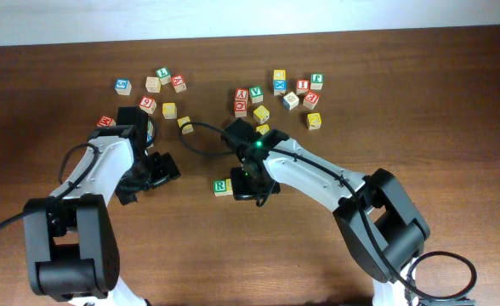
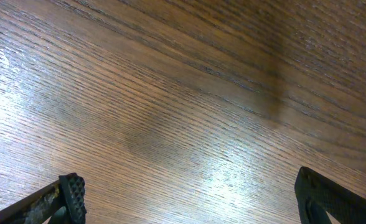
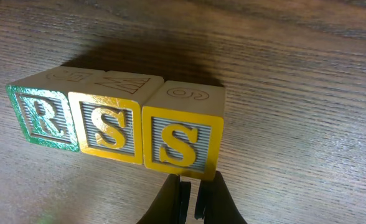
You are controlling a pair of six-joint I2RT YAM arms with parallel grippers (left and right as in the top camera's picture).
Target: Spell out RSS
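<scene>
Sitting flush, square wooden blocks (image 3: 114, 127), grained tabletop (image 3: 295, 93)

R block (image 3: 43, 118), two S blocks (image 3: 110, 129), touching row

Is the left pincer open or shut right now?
Open: the left pincer shows its fingertips far apart, only bare table between them.

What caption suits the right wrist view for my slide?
R block, middle S block and end S block in a row, spelling RSS.
</scene>
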